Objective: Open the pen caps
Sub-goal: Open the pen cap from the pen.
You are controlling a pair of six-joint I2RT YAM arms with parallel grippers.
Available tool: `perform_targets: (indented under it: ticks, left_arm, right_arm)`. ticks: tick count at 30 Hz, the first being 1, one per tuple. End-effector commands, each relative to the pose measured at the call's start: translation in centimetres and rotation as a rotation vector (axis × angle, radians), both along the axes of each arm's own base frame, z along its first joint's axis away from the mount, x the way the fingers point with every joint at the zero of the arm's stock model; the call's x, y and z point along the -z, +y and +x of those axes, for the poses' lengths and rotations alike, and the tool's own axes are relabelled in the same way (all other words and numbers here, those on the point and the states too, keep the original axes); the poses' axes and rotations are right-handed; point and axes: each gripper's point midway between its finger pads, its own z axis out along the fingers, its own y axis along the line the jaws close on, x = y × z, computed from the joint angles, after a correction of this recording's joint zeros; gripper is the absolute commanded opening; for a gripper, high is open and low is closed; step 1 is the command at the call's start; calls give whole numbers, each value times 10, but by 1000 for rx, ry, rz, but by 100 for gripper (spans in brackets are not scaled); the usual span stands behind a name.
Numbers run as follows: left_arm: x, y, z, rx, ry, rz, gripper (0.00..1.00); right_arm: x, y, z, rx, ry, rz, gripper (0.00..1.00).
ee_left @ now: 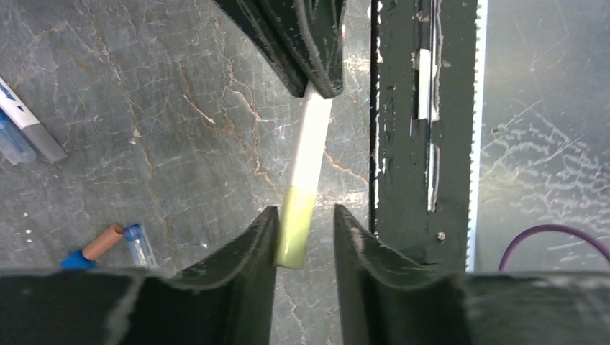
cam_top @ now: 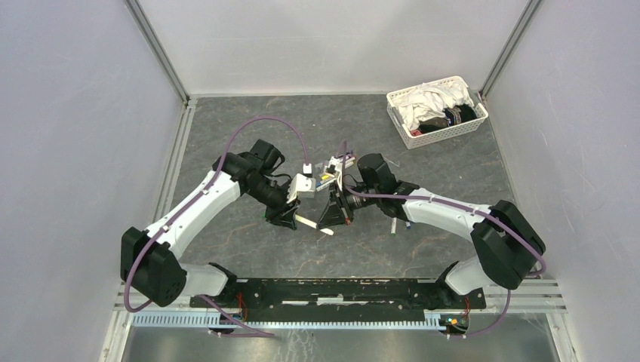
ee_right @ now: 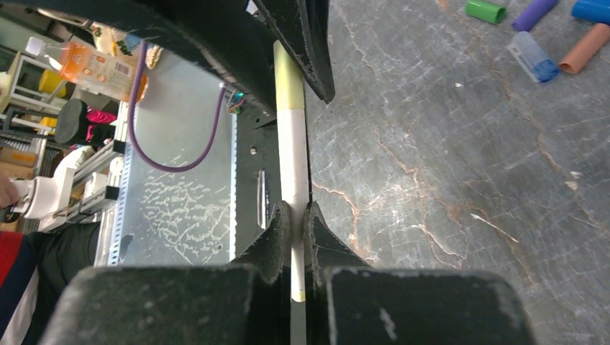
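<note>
A white pen (ee_left: 311, 140) with a yellow-green cap (ee_left: 295, 230) is held off the table between my two grippers. My right gripper (ee_right: 295, 208) is shut on the white barrel (ee_right: 291, 165). My left gripper (ee_left: 303, 215) is open around the cap: the cap touches one finger, and there is a gap to the other. The cap (ee_right: 286, 75) also shows in the right wrist view, between the left fingers. In the top view the pen (cam_top: 309, 222) bridges the left gripper (cam_top: 289, 216) and the right gripper (cam_top: 332, 215) at mid-table.
Loose caps lie on the table: green (ee_right: 485, 10), purple (ee_right: 536, 11), brown (ee_right: 586, 47), clear-blue (ee_right: 532, 57). More pens (cam_top: 336, 167) lie behind the grippers. A grey-capped pen (ee_left: 32, 133) lies nearby. A white lattice basket (cam_top: 436, 109) stands back right. The black rail (cam_top: 340, 290) runs along the near edge.
</note>
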Motion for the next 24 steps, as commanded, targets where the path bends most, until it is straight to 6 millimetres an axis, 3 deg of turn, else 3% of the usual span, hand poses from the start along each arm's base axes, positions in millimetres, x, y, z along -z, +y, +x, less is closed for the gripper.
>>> perform_targets:
  ticks: [1, 4, 5, 10, 14, 17, 20, 24]
  left_arm:
    - [-14, -9, -3, 82, -20, -57, 32]
    - [-16, -11, -5, 97, -13, -71, 5]
    - [-17, -11, -5, 99, -14, -75, 3]
    - [-19, -12, -7, 103, -20, -87, 2]
    - [-22, -13, -7, 94, -31, -98, 2]
    - [-23, -13, -8, 96, -35, -103, 2]
    - [-22, -10, -7, 96, -42, -89, 2]
    - [-24, -5, -7, 104, -65, -66, 2]
  right_arm:
    - [-19, 10, 2, -38, -21, 50, 0]
    - [-20, 13, 3, -44, -8, 51, 0]
    - [-20, 14, 3, -45, -4, 51, 0]
    - [-19, 24, 0, -33, 56, 80, 34]
    - [-25, 34, -9, -45, 136, 150, 42]
    - [-36, 40, -9, -42, 163, 210, 33]
    - [-36, 43, -6, -35, 184, 212, 4]
    - [-23, 34, -12, -40, 167, 166, 0]
